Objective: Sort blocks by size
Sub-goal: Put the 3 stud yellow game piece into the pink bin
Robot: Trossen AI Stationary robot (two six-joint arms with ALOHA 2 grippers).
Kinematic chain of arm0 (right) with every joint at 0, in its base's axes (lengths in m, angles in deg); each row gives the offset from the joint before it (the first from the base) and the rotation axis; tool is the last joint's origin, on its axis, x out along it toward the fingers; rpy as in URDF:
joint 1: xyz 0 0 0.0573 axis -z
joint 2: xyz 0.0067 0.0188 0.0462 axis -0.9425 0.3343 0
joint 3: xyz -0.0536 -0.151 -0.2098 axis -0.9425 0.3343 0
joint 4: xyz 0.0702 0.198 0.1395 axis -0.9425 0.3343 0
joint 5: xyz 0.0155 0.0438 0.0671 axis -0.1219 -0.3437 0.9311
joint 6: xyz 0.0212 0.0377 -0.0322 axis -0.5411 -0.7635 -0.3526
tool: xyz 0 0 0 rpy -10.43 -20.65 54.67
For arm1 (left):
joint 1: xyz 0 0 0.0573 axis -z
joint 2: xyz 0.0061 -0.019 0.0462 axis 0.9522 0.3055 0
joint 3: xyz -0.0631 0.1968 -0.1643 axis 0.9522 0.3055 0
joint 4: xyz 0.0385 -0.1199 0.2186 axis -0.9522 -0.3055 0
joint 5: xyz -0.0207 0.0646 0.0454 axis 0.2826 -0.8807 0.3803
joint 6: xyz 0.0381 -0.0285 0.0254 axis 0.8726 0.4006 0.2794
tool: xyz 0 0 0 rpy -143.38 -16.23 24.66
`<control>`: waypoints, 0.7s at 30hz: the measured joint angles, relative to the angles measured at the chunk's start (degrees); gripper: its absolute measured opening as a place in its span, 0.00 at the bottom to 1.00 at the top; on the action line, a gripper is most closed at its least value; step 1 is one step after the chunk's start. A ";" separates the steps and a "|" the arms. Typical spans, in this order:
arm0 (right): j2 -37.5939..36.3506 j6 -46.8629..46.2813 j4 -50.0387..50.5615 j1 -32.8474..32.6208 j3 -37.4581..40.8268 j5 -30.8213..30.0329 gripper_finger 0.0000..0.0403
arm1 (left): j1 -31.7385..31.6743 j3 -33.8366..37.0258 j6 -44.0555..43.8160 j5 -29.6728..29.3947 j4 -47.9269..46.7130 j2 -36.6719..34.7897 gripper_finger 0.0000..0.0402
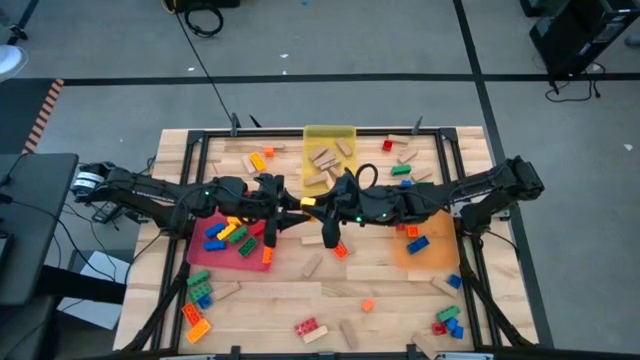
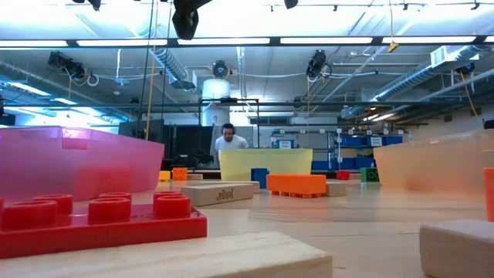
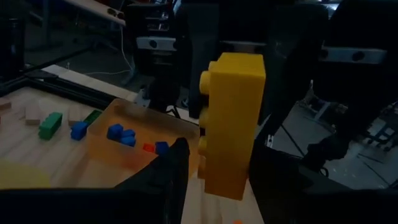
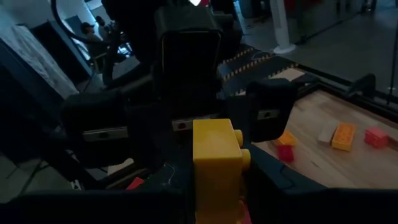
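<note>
High and wrist views: clamped yellow brick (image 3: 231,124).

The table (image 1: 380,285) is pale planked wood with a matt, visible grain. The yellow brick (image 3: 231,124) is smooth moulded plastic with a slight sheen (as is the red studded brick (image 2: 100,220)). The pink tray (image 2: 77,162) is translucent, glossy plastic; tan blocks (image 2: 220,193) look like bare, unfinished wood.

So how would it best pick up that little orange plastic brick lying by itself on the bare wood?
Straight from above, pinching two opposite flat sides of the small orange plastic brick: it lies low on bare wood with free space all around. The left gripper and right gripper meet mid-table, away from it.
</note>
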 joint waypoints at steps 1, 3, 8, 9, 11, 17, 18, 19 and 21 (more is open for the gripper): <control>-0.02 0.15 -0.08 0.04 0.00 0.52 0.26 | 0.00 0.00 -0.02 0.78 0.45 0.00 0.41; -0.02 1.10 -0.19 0.04 -0.02 1.10 0.26 | 0.00 0.00 -0.09 3.44 1.34 0.00 0.41; -0.06 1.56 -1.37 0.00 -0.04 1.69 0.26 | 0.00 0.03 -0.09 5.55 2.25 0.00 0.41; -0.06 1.68 -1.38 0.04 -0.04 1.67 0.26 | -0.02 0.04 -0.11 5.55 2.25 0.00 0.41; -0.06 1.85 -1.61 0.07 -0.04 1.65 0.26 | -0.02 0.04 -0.09 5.55 2.14 0.14 0.41; -0.09 1.99 -1.67 0.31 -0.07 1.42 0.26 | 0.00 0.09 -0.09 4.10 2.60 2.06 0.40; -0.09 1.98 -1.59 0.31 -0.07 1.35 0.26 | 0.00 0.09 -0.09 3.67 2.44 2.33 0.38; -0.09 1.90 -1.28 0.31 -0.07 1.23 0.26 | 0.00 0.09 -0.09 3.66 2.75 2.67 0.37; -0.10 1.70 -0.62 0.29 -0.07 1.25 0.26 | 0.00 0.09 -0.09 3.64 3.44 3.21 0.32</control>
